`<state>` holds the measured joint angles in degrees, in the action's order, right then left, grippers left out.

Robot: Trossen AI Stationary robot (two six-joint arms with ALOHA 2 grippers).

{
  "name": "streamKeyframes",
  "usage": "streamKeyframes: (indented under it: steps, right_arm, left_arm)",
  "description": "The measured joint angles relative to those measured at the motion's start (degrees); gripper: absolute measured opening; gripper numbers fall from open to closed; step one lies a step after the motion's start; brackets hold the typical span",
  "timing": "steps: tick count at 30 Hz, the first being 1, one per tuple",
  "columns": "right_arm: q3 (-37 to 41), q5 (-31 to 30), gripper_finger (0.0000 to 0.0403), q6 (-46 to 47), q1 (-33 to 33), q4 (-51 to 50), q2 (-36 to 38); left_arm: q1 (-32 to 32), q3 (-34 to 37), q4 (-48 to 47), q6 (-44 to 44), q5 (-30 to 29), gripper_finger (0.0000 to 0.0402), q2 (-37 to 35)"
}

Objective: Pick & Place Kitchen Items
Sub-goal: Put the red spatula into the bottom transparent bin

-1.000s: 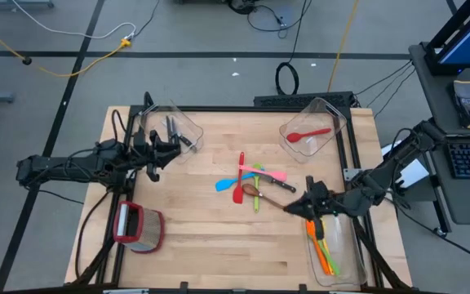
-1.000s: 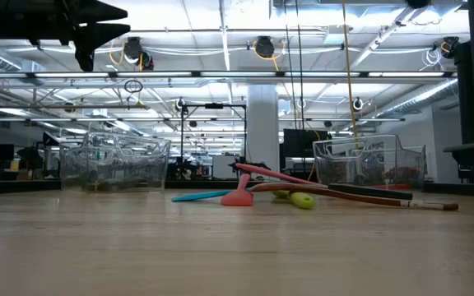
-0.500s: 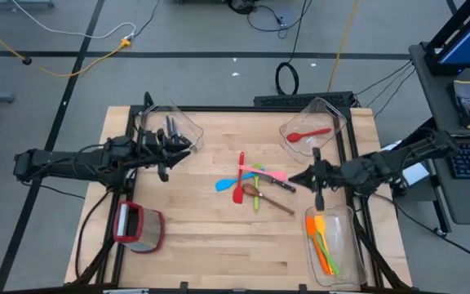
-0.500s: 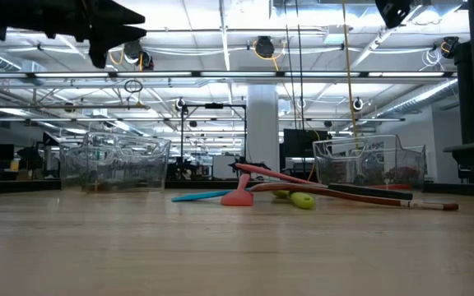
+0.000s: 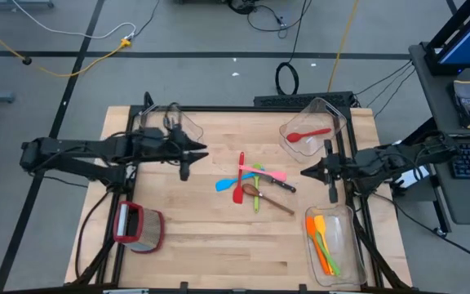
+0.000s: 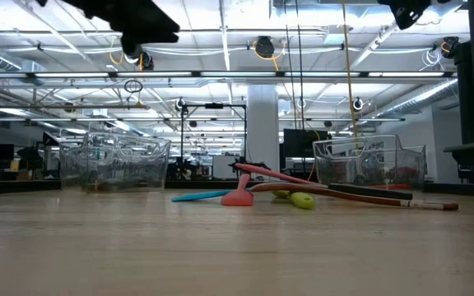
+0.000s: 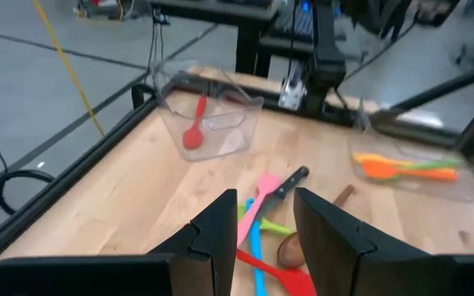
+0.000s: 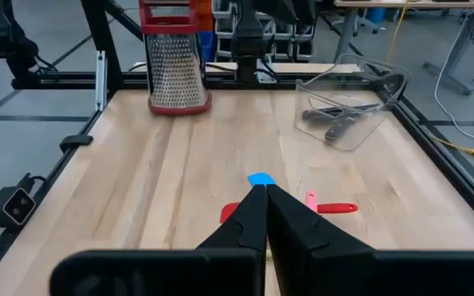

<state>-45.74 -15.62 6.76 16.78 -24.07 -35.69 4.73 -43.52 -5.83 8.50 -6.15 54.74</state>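
Both arms have swung inward since prior frame. Left gripper, fingers part-open, empty, hovers beside far-left bin. Right gripper, fingers closed, empty, hangs between the two right-edge bins. Utensil pile lies mid-desk, open wood all round. No legible writing.

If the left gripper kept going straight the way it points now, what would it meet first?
Probably the pile of utensils mid-table. The left gripper, empty with its fingers apart, hangs above the table, aimed at the pile's pink spatula and blue spatula. Its height is hard to judge, so it might pass over them.
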Motion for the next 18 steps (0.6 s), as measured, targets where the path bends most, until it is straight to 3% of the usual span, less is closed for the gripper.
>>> streamKeyframes:
  steps: [7, 18]
  right_arm:
    - [1.03, 0.94, 0.0, 0.0, 0.04, -1.53, 0.93]
    - [15.72, 0.96, 0.0, 2.35, 0.07, 9.76, 8.84]
  left_arm:
    - [-0.38, -9.41, -4.96, -3.54, -0.08, 0.0124, 10.86]
    - [-2.21, -24.44, -13.75, -8.41, 0.02, 0.0124, 25.76]
